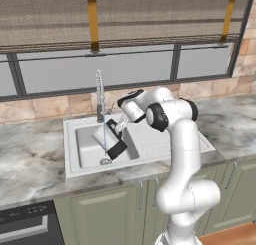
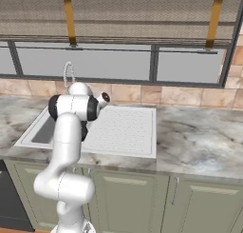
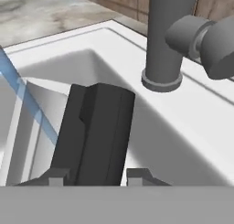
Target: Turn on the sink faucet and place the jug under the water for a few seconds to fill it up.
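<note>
Pinching jug (image 1: 111,139) handle with gripper (image 3: 97,177); risks slipping from tilted grip under water (image 1: 105,139), dropping into sink (image 1: 85,154).

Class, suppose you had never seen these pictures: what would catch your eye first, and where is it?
The white arm reaches over the sink, its gripper closed on the black handle of the jug, which hangs tilted above the basin. A thin blue stream of water falls from the sink faucet at the jug.
</note>
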You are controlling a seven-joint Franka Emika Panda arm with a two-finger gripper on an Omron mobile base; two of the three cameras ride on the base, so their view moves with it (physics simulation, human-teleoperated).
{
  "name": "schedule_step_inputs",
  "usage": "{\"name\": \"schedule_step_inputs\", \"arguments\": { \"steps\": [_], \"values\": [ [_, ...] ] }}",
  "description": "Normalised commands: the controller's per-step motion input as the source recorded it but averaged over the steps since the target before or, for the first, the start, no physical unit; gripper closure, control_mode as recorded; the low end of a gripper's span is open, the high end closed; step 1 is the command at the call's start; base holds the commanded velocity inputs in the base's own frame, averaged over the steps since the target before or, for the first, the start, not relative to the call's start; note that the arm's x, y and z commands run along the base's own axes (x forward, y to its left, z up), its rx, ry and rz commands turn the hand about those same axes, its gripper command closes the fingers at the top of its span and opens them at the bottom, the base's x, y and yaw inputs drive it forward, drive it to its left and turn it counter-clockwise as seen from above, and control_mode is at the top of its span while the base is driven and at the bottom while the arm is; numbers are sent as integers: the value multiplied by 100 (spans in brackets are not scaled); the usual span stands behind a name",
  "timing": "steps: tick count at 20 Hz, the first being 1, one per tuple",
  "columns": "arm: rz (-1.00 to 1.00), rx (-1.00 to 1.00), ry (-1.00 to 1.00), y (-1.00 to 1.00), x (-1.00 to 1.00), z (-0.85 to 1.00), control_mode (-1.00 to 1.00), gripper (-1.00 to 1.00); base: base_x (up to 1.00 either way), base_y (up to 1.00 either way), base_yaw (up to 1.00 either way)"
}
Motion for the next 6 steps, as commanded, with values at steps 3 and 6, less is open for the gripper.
{"name": "schedule_step_inputs", "arguments": {
  "steps": [3, 6],
  "values": [
    [7, 0, -25, 1, 0, 0, -100, 100, 0, 0, 0],
    [7, 0, -25, 2, 0, 0, -100, 100, 0, 0, 0]
  ]
}}
